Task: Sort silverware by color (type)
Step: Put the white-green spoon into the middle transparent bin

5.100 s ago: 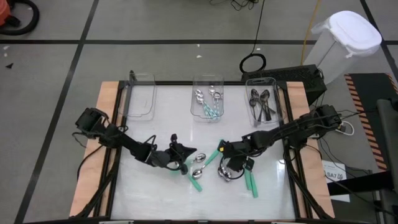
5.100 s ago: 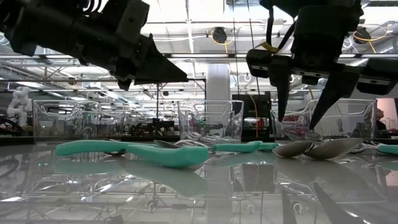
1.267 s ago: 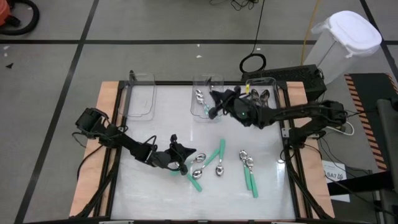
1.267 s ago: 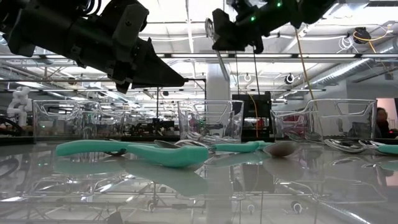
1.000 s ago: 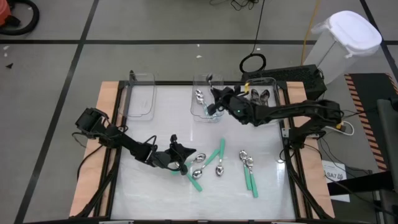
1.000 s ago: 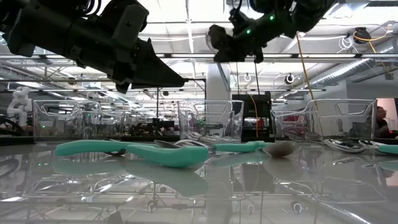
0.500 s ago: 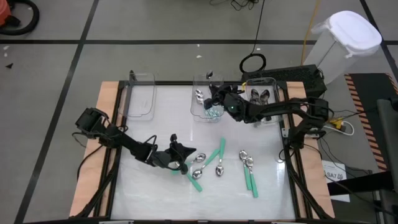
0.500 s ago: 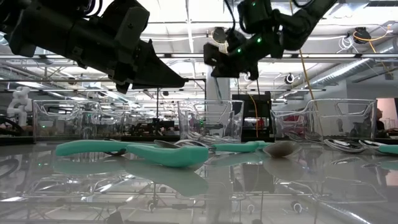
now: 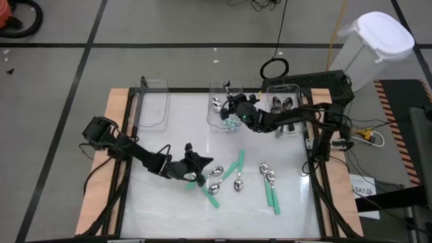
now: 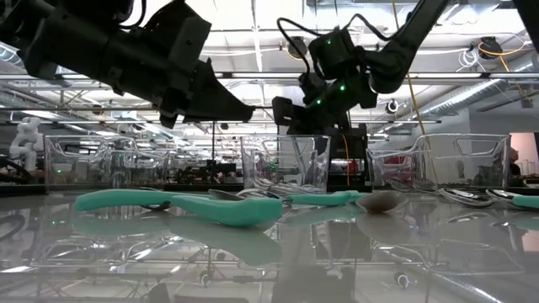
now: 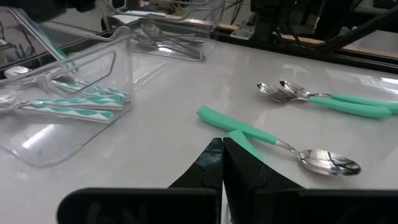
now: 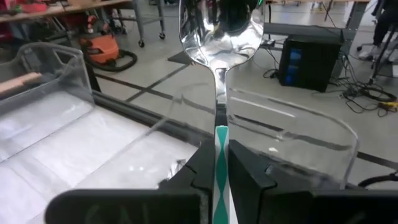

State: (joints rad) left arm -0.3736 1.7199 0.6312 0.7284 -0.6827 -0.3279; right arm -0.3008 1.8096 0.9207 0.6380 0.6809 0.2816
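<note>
Spoons [image 9: 237,177] litter the glossy white table [image 9: 169,142]; right gripper [image 9: 233,108] clamps a teal-handled spoon [image 12: 219,37], left gripper [image 9: 201,177] closed.

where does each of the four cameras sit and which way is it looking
High view: above the table, looking straight down; both dark arms show, the right hand over the middle clear plastic bin.
Low view: at tabletop height, looking level across at the bins; both arms hang from above.
Left wrist view: on the left arm, past the shut left hand at the teal-handled silver spoons on the table.
Right wrist view: on the right arm, past its hand shut on a teal-handled spoon.
Shared: high and low views both show the middle bin.
</note>
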